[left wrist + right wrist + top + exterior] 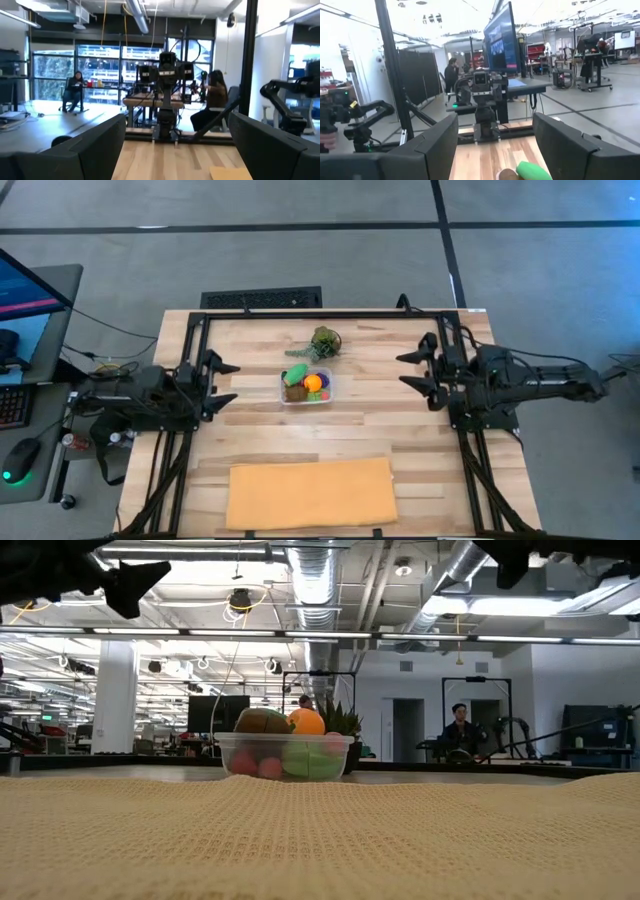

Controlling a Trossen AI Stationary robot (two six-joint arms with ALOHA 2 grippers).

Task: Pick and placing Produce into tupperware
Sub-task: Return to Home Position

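Left hand point(232, 382): fingers spread wide, nothing between them and nothing touched. It is held above the left edge of the counter point(400, 440), pointing inward toward the middle. Right hand point(402, 369): only partly open and holding nothing, above the right edge, pointing inward to face the left hand. In each wrist view the two dark fingers point(90, 147) stand apart, with counter wood and the opposite arm showing between them. Tub point(283, 396): upright on the counter between the two hands, well apart from both, and nearer the far side than the near. Produce point(312, 386): gathered inside the tub and heaped above its rim. From above, an orange piece point(314, 382), a brown piece point(296, 393), a green piece point(297, 373) and a small purple piece point(324, 394) can be told apart. The low view adds pink pieces point(270, 768) low against the clear wall. Leafy bunch point(323, 343): on the counter just beyond the tub's far side; whether it touches the tub cannot be told. Tan sheet point(310, 493): flat along the near edge, well apart from the tub. Beyond the counter, the room shows desks, other rigs and seated people point(458, 730).
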